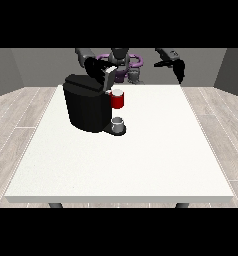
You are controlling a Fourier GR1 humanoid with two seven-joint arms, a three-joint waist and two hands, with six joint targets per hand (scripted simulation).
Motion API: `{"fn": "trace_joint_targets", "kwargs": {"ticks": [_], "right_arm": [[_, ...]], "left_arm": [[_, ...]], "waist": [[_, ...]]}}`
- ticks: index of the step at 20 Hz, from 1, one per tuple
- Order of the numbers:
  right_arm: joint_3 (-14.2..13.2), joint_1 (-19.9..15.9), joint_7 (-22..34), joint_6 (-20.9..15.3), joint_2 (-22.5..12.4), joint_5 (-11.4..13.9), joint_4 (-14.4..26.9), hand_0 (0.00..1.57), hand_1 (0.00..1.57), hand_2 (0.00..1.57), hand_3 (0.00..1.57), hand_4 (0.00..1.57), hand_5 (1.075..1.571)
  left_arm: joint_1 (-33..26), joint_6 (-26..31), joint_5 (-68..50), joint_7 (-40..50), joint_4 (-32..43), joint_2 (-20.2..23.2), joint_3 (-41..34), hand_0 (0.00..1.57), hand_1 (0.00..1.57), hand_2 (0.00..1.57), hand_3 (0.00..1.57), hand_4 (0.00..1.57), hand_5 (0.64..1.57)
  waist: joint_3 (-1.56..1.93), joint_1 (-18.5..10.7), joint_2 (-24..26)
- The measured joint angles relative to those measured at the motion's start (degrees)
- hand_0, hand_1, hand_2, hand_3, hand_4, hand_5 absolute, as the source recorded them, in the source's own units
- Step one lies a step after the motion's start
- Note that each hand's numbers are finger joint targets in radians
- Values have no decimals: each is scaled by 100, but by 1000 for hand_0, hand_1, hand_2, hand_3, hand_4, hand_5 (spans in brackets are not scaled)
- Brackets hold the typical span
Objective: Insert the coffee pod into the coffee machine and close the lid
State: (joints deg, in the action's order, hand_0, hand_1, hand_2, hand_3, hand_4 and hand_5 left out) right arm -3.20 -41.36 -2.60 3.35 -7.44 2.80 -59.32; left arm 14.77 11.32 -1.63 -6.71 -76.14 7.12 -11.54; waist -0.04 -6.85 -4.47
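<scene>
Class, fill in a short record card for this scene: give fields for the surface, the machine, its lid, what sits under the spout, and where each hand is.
surface: white table
machine: black coffee machine, at the table's left rear as viewed
lid: lid raised, not closed
red part: red holder on the machine's front
under spout: small grey cup
hand at view's left: over the machine's top, by the lid
hand at view's right: raised, beyond the table's far edge, holding nothing visible
</scene>
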Motion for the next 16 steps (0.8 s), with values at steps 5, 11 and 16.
{"fn": "trace_joint_targets", "kwargs": {"ticks": [5,11,16], "right_arm": [[161,-222,-47,-77,75,266,139,0,0,0,0,125,1571],[247,-452,37,-172,173,484,250,0,0,0,0,116,1571],[276,-371,-125,-90,288,487,267,0,0,0,0,67,1571]], "left_arm": [[107,-64,-14,99,-15,-64,110,0,0,0,0,0,1571],[124,-21,-51,51,-83,-74,215,0,0,0,0,202,1571],[-99,-145,69,-122,-300,-272,446,0,0,0,0,245,1571]], "waist": [[2,-67,-16],[3,-115,76],[3,-105,226]]}}
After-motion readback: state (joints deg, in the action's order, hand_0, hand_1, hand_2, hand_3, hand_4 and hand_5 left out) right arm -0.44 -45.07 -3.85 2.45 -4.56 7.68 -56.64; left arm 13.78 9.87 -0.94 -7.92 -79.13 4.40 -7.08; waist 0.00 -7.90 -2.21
